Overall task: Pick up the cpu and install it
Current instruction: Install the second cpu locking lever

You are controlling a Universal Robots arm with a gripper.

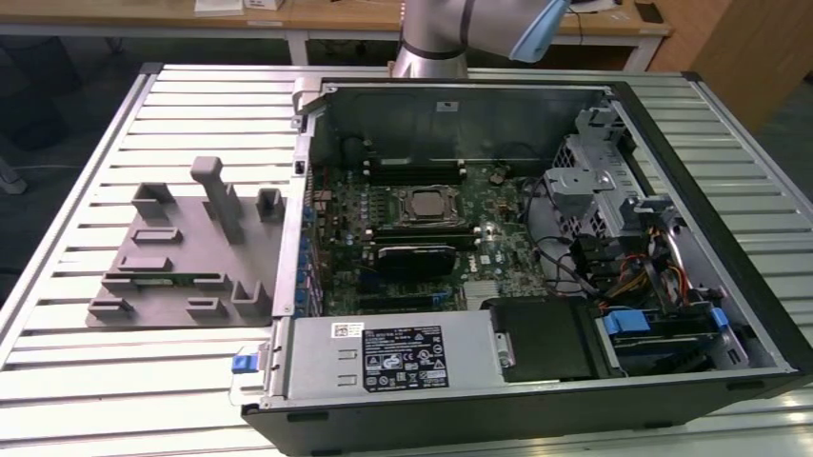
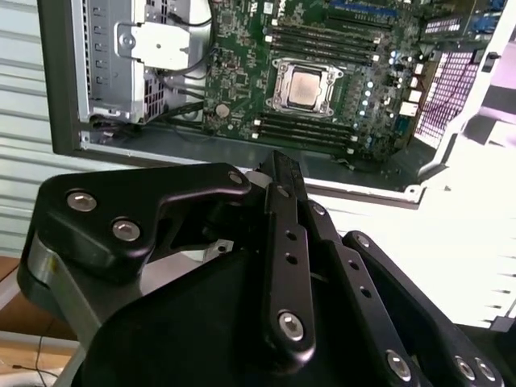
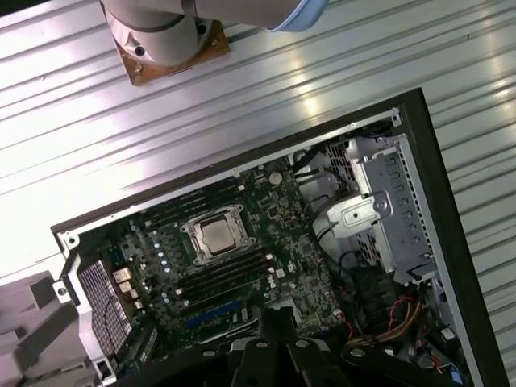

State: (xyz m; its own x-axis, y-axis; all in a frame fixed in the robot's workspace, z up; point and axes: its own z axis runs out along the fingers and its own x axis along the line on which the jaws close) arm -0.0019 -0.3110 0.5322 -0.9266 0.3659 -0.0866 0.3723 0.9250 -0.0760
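A: Exterior view: the open computer case (image 1: 534, 248) lies on its side on the slatted tabletop (image 1: 76, 381), with the cpu (image 1: 422, 203) already sitting in the socket (image 1: 421, 208) at the middle of the motherboard (image 1: 381, 238). The arm (image 1: 439, 38) stands just beyond the case's far wall.

B: And the claw (image 2: 278, 193)?

A: Seen in the second wrist view, its dark linkages hang well above the case. Nothing appears between them, and the fingers are closed.

B: So where is the risk?

A: Judging by both wrist views, the silvery chip rests inside the socket frame (image 3: 214, 234), with memory slots (image 3: 230, 274) just beside it on the board. A descent that is off-centre could press the chip's rim against the frame, or tilt the chip on the contacts beneath.

B: Anything else in the way?

A: A thin black card stands upright near the socket, on the side toward the power supply (image 1: 387, 357). The drive cage (image 1: 597, 190) and loose cables (image 1: 610, 276) crowd the case's other end. A sideways sweep from above could catch any of them.

B: And outside the case?

A: The grey holder tray (image 1: 190, 252) stands just beside the case, its upright posts another thing to clip.
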